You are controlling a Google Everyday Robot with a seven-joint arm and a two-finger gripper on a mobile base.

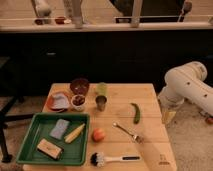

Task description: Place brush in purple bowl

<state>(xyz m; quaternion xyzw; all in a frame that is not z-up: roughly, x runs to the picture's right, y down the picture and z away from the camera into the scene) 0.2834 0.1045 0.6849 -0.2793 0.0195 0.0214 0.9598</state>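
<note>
The brush (pixel 107 159) lies flat at the table's front edge, its round black bristle head to the left and its thin white handle with a dark tip pointing right. The purple bowl (pixel 79 85) stands at the back of the table, left of centre. My gripper (pixel 168 116) hangs off the table's right edge on the white arm (pixel 189 84), fingers pointing down, open and holding nothing. It is far from both the brush and the bowl.
A green tray (pixel 30 145) at front left holds a grey sponge, a yellow item and a tan block. An orange plate (pixel 55 101), a white bowl (pixel 78 102), two cups (pixel 101 96), a green vegetable (pixel 135 113), a fork (pixel 127 132) and an orange fruit (pixel 98 134) share the table.
</note>
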